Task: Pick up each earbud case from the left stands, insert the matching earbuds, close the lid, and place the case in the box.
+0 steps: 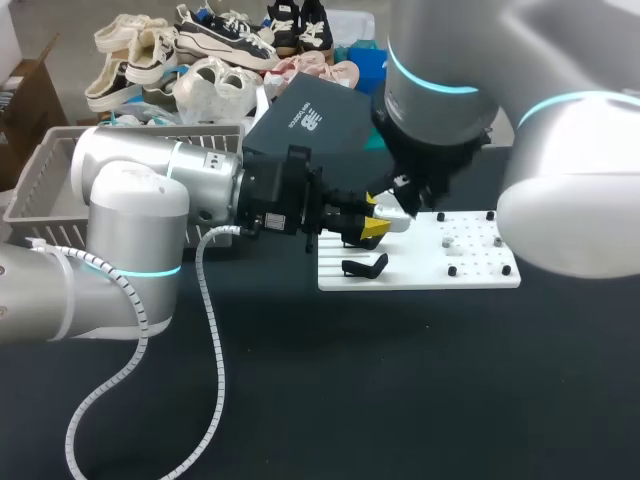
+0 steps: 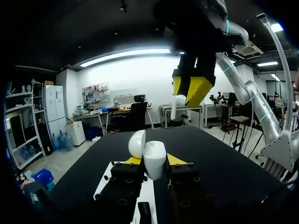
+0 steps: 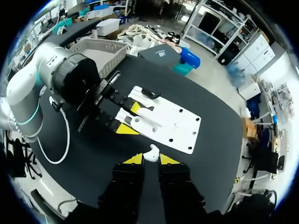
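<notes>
Fingers of the left gripper (image 2: 154,162) are clenched on a white earbud case (image 2: 155,154), lid (image 2: 137,143) swung open, held over the left end of the white board (image 1: 470,262) on the table (image 1: 400,380). Fingers of the right gripper (image 3: 151,161) pinch a white earbud (image 3: 151,153) above the open case. One black stand (image 1: 365,266) sits on the board just beside them; a dark box (image 1: 310,118) and a grey basket (image 1: 45,170) lie behind.

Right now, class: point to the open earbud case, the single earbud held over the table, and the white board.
earbud case (image 2: 154,161): left wrist view, on its white lower body.
earbud (image 3: 151,153): right wrist view, on its rounded white head.
white board (image 1: 420,272): head view, on a bare patch near its front edge.
</notes>
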`<state>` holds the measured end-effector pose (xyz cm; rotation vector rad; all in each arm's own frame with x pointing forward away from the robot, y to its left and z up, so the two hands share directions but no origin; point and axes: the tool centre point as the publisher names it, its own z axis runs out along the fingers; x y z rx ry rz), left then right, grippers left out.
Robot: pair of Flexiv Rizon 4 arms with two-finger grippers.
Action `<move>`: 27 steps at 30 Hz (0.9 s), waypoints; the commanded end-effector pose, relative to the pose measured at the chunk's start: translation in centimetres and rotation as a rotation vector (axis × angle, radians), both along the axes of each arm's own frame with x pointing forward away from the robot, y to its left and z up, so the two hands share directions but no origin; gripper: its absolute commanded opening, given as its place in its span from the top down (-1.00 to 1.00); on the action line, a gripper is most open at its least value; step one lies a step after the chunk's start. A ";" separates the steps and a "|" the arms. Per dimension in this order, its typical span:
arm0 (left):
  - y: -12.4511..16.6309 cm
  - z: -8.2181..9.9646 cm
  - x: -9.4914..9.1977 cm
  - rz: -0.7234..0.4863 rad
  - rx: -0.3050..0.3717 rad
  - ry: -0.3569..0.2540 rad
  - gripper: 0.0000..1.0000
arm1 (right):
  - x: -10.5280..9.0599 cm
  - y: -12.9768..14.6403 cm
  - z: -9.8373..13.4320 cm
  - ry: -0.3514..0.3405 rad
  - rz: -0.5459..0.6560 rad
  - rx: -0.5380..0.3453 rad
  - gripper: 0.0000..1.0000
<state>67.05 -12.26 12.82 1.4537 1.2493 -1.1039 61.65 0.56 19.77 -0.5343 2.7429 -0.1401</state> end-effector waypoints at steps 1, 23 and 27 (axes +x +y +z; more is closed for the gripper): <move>0.0 0.0 0.1 -0.003 0.001 0.001 1.00 | -0.6 0.0 -0.4 0.031 -0.051 0.026 1.00; 0.0 0.0 0.1 -0.003 0.001 0.001 1.00 | 0.2 1.0 -0.9 0.058 -0.157 0.022 1.00; 0.0 0.0 0.1 -0.003 0.001 0.001 1.00 | 0.9 1.3 -0.7 0.096 -0.256 0.048 1.00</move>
